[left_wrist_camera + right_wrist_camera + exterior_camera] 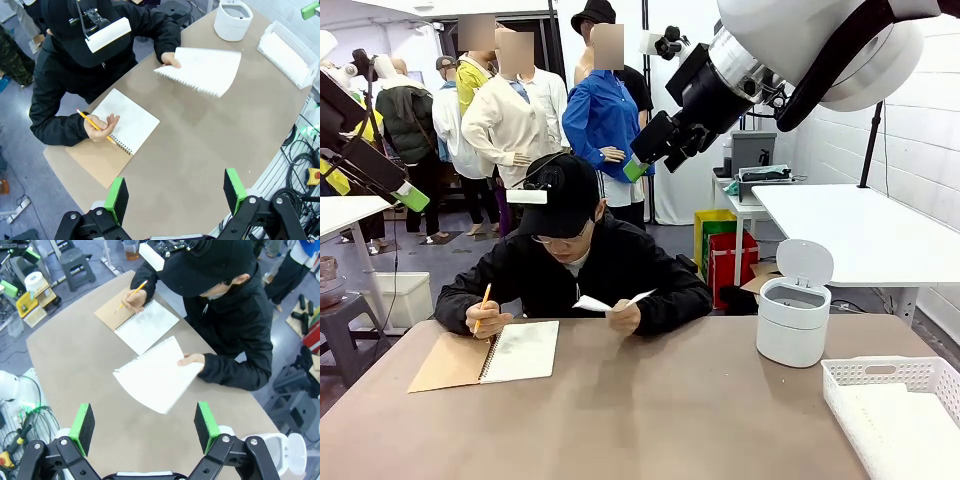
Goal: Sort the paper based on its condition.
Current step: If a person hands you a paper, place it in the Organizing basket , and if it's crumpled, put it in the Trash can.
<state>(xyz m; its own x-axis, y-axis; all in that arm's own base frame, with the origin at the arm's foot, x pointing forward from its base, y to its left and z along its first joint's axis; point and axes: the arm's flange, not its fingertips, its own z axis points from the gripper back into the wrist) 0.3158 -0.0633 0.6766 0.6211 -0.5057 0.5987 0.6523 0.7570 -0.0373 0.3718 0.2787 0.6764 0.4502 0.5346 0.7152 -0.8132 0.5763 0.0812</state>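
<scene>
**Left gripper** (175, 194): spread wide, with nothing between its green pads (117, 196). It sits at the bottom of the left wrist view, raised above the surface (200, 150).

**Right gripper** (145, 424): spread wide and pinching nothing. It sits at the bottom of the right wrist view, above the surface.

**Sheet of paper** (202, 70): flat and uncrumpled, with one ragged perforated edge. The person's hand (171, 60) holds it at one corner, lifted off the surface. It appears at upper centre of the left wrist view and at centre of the front view.

**Other hand** (102, 126): holds a yellow pencil (86, 118) and rests on the open notebook (127, 120), left of the sheet in the front view.

**Bin** (790, 325): white, lid raised, right of centre in the front view.

**Basket** (895, 400): white, in the lower right corner, near the bin but apart from it.
</scene>
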